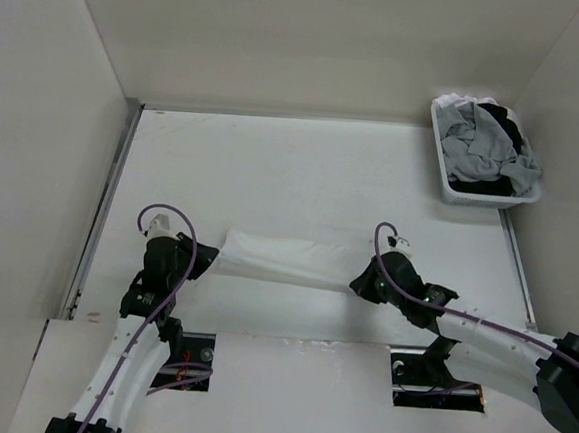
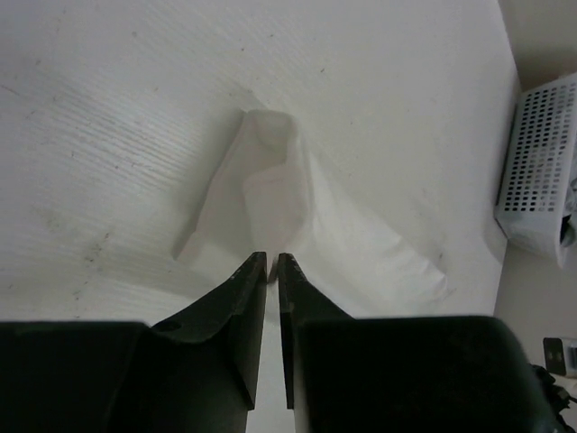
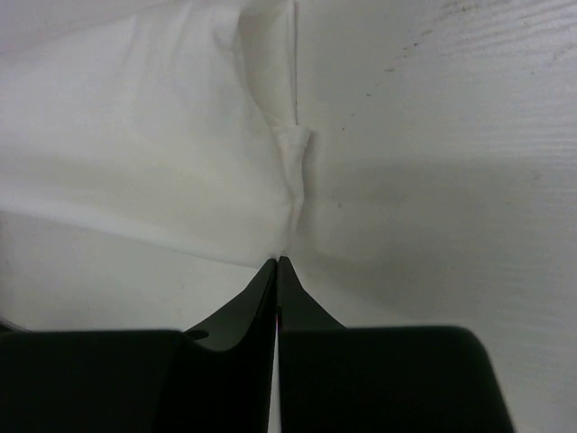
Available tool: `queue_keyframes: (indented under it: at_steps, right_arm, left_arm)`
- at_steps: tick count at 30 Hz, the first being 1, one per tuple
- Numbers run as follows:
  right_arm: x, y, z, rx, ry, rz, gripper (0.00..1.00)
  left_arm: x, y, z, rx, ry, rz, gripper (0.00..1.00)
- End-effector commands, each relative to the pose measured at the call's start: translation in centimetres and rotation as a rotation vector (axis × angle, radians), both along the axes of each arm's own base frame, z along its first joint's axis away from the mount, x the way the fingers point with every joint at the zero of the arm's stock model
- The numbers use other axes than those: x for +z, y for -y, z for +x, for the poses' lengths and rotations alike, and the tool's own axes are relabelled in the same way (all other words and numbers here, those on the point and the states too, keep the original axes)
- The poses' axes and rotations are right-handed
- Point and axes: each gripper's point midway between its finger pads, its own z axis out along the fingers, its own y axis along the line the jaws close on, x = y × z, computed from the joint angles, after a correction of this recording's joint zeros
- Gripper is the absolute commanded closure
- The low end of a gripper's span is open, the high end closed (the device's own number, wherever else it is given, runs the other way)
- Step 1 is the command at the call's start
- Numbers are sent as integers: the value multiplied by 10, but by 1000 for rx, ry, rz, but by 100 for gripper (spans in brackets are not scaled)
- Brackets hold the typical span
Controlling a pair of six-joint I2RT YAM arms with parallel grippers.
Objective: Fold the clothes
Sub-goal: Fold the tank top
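Near edge: left tool (image 1: 206, 260) at 7 o'clock of tabletop (image 1: 303, 167), jaws a slit apart, cloth at tips; cannot tell if I hold it. Right tool (image 1: 360, 284) at 5 o'clock, jaws pressed together, pinching bunched end of clothes (image 1: 286, 259). Clothes lie as narrow band between tools, long axis 9-to-3. From left tool cloth runs toward 3; from right, toward 9. Both arms equally near. Judgement: next fold works along this axis. Far, 1 o'clock: basket (image 1: 439, 148), dark garments inside.

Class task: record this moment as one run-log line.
white garment: pulled into a long band | left end effector: slightly open at its left end | right end effector: shut on its right end
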Motion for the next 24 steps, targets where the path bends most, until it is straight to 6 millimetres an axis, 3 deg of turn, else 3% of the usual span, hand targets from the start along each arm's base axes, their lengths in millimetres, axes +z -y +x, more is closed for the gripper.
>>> queue_keyframes:
  at_steps: [1,6,10,13,15,17,20,24]
  right_arm:
    - [-11,6,-6,-43,-43,-21,94]
    - [2,4,-3,-37,-7,-2,70]
    - [29,-3,10,-5,71,16,65]
    - [53,-21,27,51,155,35,81]
    - [66,-34,42,82,205,43,91]
    - [72,-40,58,80,242,52,94]
    - [72,-47,83,67,263,73,95]
    - [51,-44,111,33,230,66,95]
  left_arm:
    - [-24,-5,-10,25,-107,20,86]
    - [-21,-12,-9,60,-100,17,69]
    - [-2,-13,-2,70,-35,16,73]
    - [25,4,16,11,42,3,76]
    - [39,26,30,-47,80,-9,76]
    - [46,51,41,-99,98,-18,77]
    - [45,83,56,-152,114,-2,77]
    - [20,85,76,-132,83,7,77]
